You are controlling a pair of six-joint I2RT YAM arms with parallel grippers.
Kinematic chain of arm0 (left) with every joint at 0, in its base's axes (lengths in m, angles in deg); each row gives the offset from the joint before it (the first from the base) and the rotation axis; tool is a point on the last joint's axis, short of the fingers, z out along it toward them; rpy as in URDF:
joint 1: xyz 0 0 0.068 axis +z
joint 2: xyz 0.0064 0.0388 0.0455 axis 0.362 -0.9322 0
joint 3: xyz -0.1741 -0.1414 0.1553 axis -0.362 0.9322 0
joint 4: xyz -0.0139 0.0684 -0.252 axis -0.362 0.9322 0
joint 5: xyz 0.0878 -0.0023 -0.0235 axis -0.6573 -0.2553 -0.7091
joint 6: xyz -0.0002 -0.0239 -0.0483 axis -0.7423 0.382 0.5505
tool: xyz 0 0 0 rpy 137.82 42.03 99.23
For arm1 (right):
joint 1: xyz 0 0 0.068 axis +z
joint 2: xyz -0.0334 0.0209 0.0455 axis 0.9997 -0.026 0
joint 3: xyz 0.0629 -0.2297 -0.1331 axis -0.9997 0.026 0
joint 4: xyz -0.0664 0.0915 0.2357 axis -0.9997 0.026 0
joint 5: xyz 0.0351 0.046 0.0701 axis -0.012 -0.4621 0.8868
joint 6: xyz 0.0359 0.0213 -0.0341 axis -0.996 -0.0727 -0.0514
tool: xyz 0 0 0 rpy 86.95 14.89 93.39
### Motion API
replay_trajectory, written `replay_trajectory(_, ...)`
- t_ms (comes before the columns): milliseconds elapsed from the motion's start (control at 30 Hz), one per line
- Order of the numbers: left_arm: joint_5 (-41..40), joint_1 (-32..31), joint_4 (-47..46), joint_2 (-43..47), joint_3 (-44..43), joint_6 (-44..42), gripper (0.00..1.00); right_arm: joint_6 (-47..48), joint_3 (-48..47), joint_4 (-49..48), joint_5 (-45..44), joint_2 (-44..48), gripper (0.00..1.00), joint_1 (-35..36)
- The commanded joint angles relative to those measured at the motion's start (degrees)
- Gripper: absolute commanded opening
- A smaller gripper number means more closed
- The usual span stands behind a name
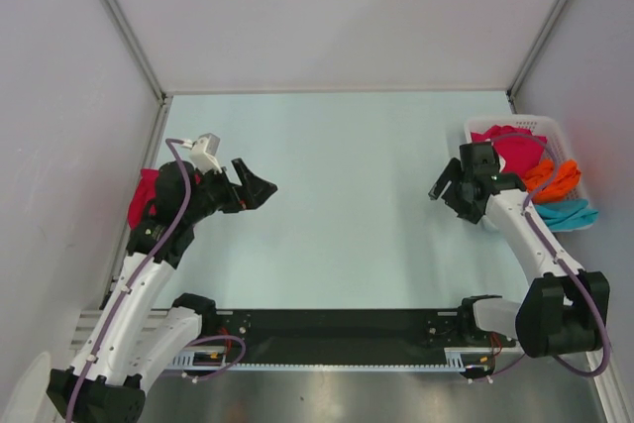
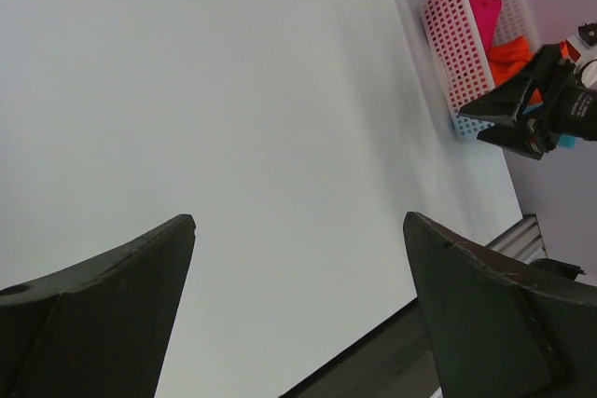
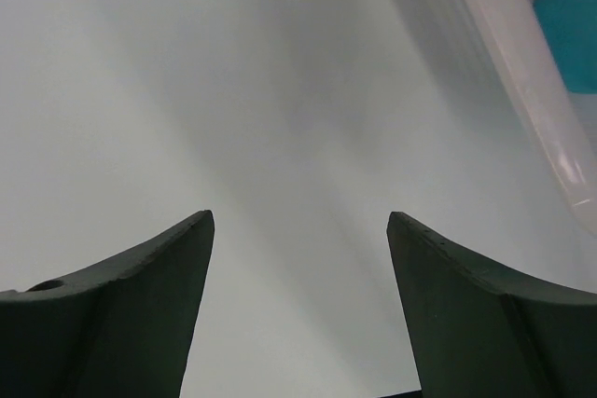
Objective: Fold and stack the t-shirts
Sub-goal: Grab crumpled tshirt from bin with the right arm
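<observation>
Both robot hands are released and empty over the pale tabletop (image 1: 347, 215): the left hand (image 1: 255, 181) near its left side, the right hand (image 1: 444, 181) just beside a white basket (image 1: 505, 122). A pink t-shirt (image 1: 520, 152), orange t-shirt (image 1: 555, 181) and teal t-shirt (image 1: 571, 213) lie bunched in the basket. A second pink t-shirt (image 1: 145, 195) sits at the left edge, partly hidden by the arm.

The worktop (image 1: 347, 195) was pale mint and the plastic lattice basket (image 2: 448, 44) white; the soft cloth shirts were plain: magenta-pink t-shirt (image 1: 515, 151), orange t-shirt (image 1: 557, 180), teal t-shirt (image 1: 570, 213).
</observation>
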Motion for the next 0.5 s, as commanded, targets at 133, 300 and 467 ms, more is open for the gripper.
replay_trajectory(133,2.12,0.42,-2.82,-0.20,0.82,-1.48,1.00,-1.27,-4.01,2.78,-16.91,-0.87,0.81,0.00)
replay_trajectory(300,2.47,0.42,-3.35,-1.17,0.47,-1.83,1.00,-2.60,-3.30,0.23,-19.10,0.46,0.81,-1.23)
replay_trajectory(467,2.56,0.42,-3.17,-1.61,-0.23,-2.62,1.00,-1.99,-7.42,2.77,-25.16,-2.79,0.80,-0.53)
